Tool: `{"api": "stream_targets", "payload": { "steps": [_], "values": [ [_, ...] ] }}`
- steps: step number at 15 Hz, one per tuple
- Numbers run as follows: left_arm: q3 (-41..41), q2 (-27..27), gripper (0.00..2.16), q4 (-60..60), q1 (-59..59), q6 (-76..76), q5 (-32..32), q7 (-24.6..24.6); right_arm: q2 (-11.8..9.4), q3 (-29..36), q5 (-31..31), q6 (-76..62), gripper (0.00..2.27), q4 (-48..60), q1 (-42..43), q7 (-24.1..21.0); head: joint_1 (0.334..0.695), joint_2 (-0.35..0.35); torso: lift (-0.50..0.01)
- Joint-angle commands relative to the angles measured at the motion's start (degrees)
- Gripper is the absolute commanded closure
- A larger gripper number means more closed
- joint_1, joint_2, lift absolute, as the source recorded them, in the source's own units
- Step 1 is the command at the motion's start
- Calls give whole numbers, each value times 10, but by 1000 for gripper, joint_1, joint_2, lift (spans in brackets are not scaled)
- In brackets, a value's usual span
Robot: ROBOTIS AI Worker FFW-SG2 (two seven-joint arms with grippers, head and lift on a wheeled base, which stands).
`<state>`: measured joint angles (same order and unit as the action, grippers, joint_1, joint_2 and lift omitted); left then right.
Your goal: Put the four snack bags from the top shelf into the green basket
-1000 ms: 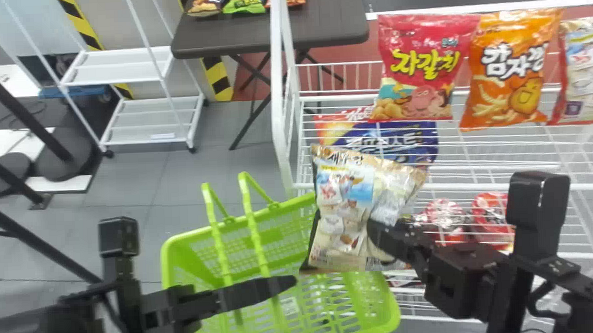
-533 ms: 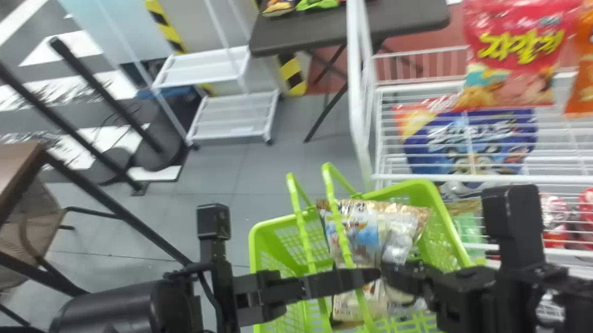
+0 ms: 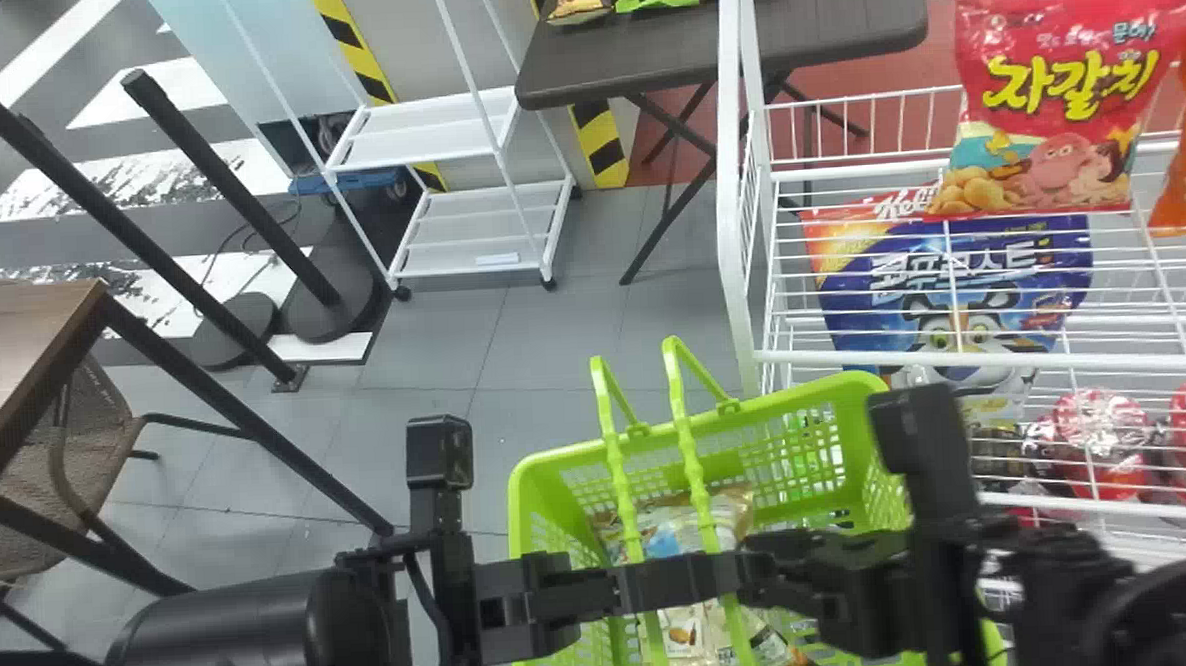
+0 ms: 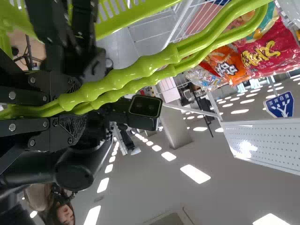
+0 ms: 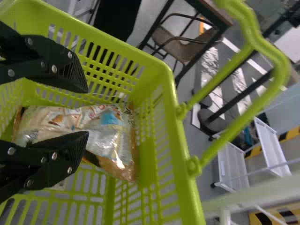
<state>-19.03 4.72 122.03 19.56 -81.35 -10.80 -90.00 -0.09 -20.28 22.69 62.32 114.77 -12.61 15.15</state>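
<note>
My right pincer (image 5: 87, 112) gapes wide, nothing between its fingers, over the green basket (image 3: 558, 455), where a pale bag (image 5: 112, 133) lies. My left pincer (image 4: 79, 105) is closed round the basket handles (image 4: 150, 65). On the top shelf the red bag (image 3: 1063, 102) faces me, forward and rightward of both — my right arm is nearer, so I judge the next reach is its.

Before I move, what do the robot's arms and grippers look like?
The left arm and right arm are black, a thin dark cable looping near the left wrist. The left gripper and right gripper are black too, with ridged fingers and silvery screws.
</note>
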Motion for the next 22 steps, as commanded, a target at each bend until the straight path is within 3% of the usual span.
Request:
{"api": "stream_targets", "payload": {
  "steps": [1, 3, 5, 9, 14, 16, 18, 20, 22],
  "values": [
    [-1, 0, 2148, 2, 2, 0, 0, -6, -13, 112, 60, 6, 63, 66, -29, 16, 695, 350, 0],
    [-2, 0, 2148, 6, 5, 0, 0, -6, -13, 212, 58, -21, 66, 105, -36, 15, 695, 350, 0],
    [-2, 0, 2148, 6, 7, 0, 0, -6, -14, 267, 49, -40, 76, 97, 8, 14, 695, 181, 0],
    [0, -1, 2148, 6, 15, 0, -5, -6, -18, 249, -44, -163, 76, -44, 115, 15, 695, -9, 0],
    [6, 8, 2148, 0, 9, 0, -11, -6, -18, 211, -107, -334, 83, -244, 225, -3, 695, -54, 0],
    [6, 14, 2148, -2, 9, 0, -16, -6, -16, 181, -136, -377, 83, -302, 261, -43, 695, -52, 0],
    [6, 19, 2148, -4, 9, 0, -20, -6, -16, 161, -151, -376, 107, -358, 302, -57, 695, -42, 0],
    [3, 23, 2148, -8, 10, 0, -27, -6, -16, 147, -165, -346, 529, -374, 320, -57, 695, -31, 0],
    [1, 23, 2148, -9, 13, 2, -27, -6, -16, 139, -169, -334, 1534, -377, 327, -57, 695, -12, 0]
  ]
}}
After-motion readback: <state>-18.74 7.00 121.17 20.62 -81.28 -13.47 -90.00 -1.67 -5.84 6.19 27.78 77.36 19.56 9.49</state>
